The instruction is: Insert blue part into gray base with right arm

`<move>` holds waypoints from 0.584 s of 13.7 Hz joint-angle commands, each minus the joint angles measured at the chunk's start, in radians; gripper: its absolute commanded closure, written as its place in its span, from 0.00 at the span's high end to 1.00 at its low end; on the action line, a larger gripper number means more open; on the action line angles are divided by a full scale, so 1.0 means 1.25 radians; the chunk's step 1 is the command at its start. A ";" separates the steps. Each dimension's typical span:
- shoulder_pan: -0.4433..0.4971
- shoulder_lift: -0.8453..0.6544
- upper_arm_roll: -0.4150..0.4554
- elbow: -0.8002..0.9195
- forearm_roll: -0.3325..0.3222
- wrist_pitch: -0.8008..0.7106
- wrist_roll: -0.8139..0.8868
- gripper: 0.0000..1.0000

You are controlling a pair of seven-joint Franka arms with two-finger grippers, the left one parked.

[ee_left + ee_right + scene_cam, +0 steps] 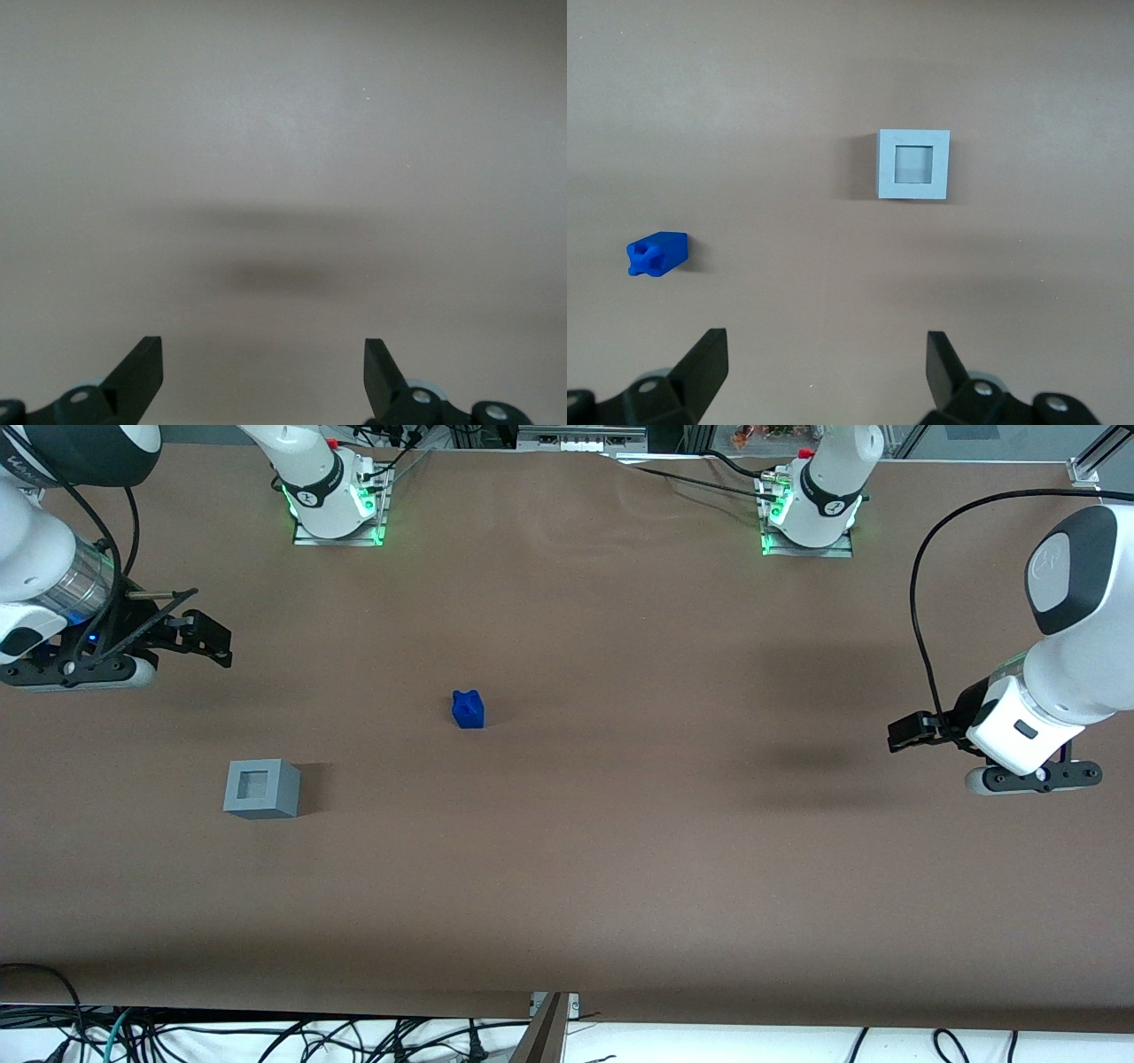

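Front view is showing the brown table [620, 868] carrying everything, with the right arm [44, 558] hanging above its own end, its gripper [208, 642] standing with jaws wide and holding nothing. The gray base [261, 788] is sitting nearer the camera than the gripper, recess up. The blue part [468, 709] is lying apart from it, nearer the table's middle; it is looking light, rigid and smooth, so pinching its flat sides seems best.

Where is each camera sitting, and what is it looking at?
Front view: high above the table, looking down at the small deep-blue plastic block, the light-gray plastic cube and the right arm's open gripper.
Right wrist view: on the working arm, looking down past its fingers.
Left wrist view: parked arm, seeing bare table.
Front and right wrist share the block and cube.
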 commanded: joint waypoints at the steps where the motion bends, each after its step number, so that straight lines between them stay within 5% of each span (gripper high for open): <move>1: 0.007 -0.002 -0.009 0.003 0.008 0.007 0.007 0.99; 8: 0.007 -0.002 -0.009 0.003 0.008 0.003 -0.005 0.99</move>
